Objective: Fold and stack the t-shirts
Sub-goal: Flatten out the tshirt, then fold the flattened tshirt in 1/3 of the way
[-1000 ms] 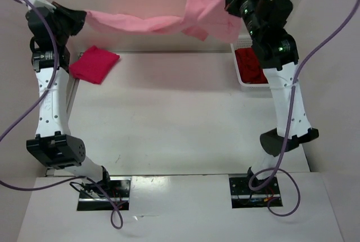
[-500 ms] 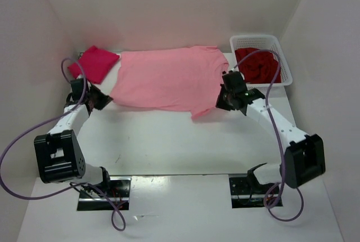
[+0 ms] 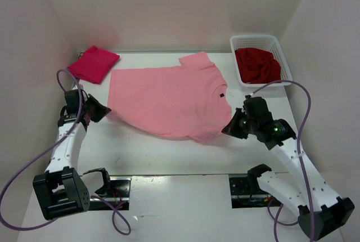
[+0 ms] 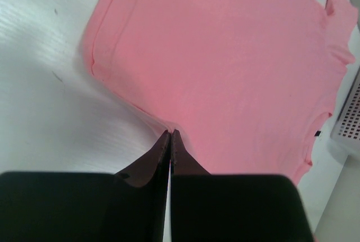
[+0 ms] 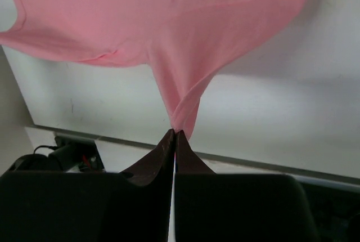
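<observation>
The light pink t-shirt (image 3: 169, 101) lies spread nearly flat on the table. My left gripper (image 3: 104, 110) is shut on its left edge, low over the table; in the left wrist view the closed tips (image 4: 170, 133) pinch the hem of the pink cloth (image 4: 225, 56). My right gripper (image 3: 228, 129) is shut on the shirt's near right corner; in the right wrist view (image 5: 175, 133) a bunched strip of pink cloth (image 5: 169, 17) runs out of the tips. The folded crimson-magenta t-shirt (image 3: 93, 63) lies at the back left. The dark red t-shirt (image 3: 257, 65) sits crumpled in the basket.
The white lattice basket (image 3: 256, 38) stands at the back right corner; its edge shows in the left wrist view (image 4: 349, 124). White walls close in the table on the left, back and right. The arm bases and cables sit along the near edge.
One second ago both grippers held the pink shirt stretched high in the air. Both have come down and toward the near edge, and the shirt now lies spread on the table.
</observation>
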